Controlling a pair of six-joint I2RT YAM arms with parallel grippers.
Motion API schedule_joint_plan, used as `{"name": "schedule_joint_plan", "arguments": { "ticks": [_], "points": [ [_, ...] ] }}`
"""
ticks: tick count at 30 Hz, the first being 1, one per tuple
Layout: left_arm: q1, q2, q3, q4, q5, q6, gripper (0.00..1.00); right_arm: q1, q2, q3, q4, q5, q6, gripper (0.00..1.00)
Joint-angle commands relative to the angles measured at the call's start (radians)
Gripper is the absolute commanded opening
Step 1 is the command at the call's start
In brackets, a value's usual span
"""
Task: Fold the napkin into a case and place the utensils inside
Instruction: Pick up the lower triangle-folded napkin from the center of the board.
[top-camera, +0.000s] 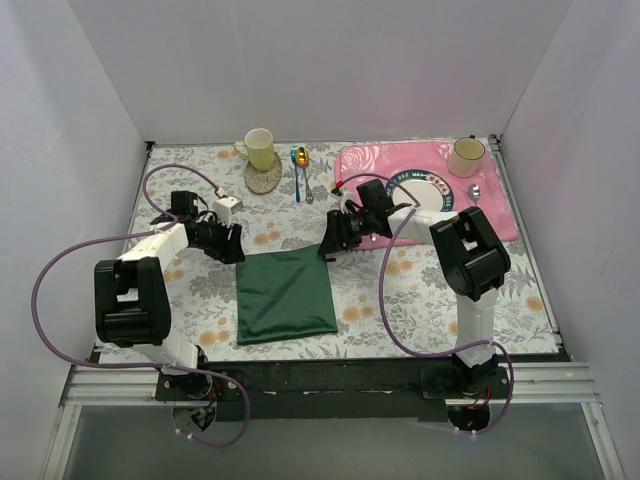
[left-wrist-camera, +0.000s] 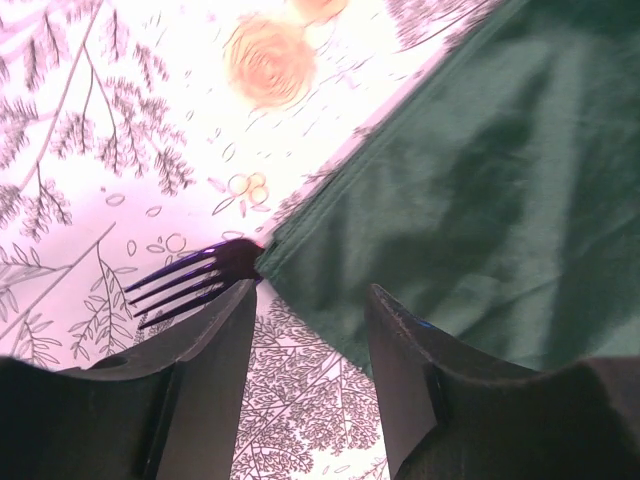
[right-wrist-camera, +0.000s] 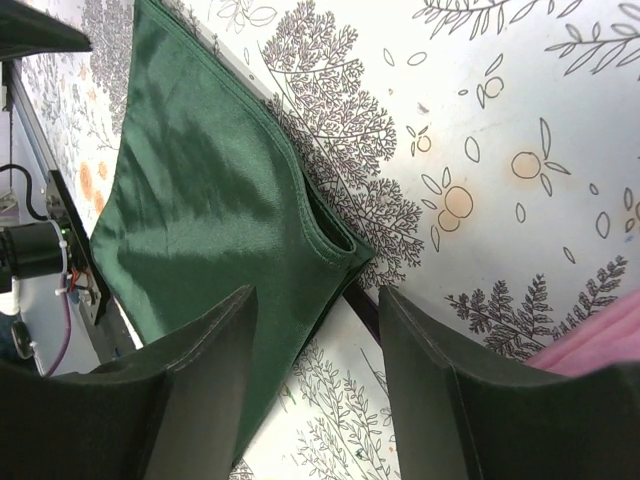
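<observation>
The dark green napkin lies folded flat in the middle of the table, with an open hem pocket at its far right corner. A purple fork pokes its tines out from under the napkin's far left corner. A dark purple handle sticks out at the far right corner. My left gripper is open and empty just above the fork's corner. My right gripper is open and empty over the right corner, the handle between its fingers. The purple spoon's bowl is hidden.
A yellow mug stands on a coaster at the back. Blue and gold spoons lie beside it. The pink placemat at the back right bears a plate, a cup and a silver spoon. White walls enclose the table.
</observation>
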Motion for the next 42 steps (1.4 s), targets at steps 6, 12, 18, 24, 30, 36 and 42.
{"name": "schedule_joint_plan", "arguments": {
  "ticks": [6,12,18,24,30,36,42],
  "points": [
    [0.018,0.056,0.029,0.037,-0.023,-0.068,0.48,0.001,0.079,0.071,-0.026,-0.043,0.027,0.59],
    [0.018,0.054,0.037,0.033,-0.002,-0.059,0.49,0.001,0.089,0.071,0.031,-0.098,0.063,0.56],
    [0.018,0.058,0.049,0.02,0.009,-0.047,0.49,-0.001,0.126,0.099,0.048,-0.117,0.095,0.57],
    [0.018,0.056,0.052,0.019,0.017,-0.036,0.49,-0.001,0.142,0.114,0.066,-0.135,0.11,0.48],
    [0.022,0.053,0.047,0.02,0.02,-0.041,0.49,0.007,0.109,0.102,0.074,-0.145,0.064,0.22],
    [0.031,0.041,0.04,0.03,0.02,-0.047,0.49,0.044,0.06,0.088,0.031,-0.134,-0.09,0.04],
    [0.046,0.013,0.027,0.031,0.018,-0.05,0.49,0.085,0.008,0.056,0.02,-0.077,-0.247,0.01]
  ]
}}
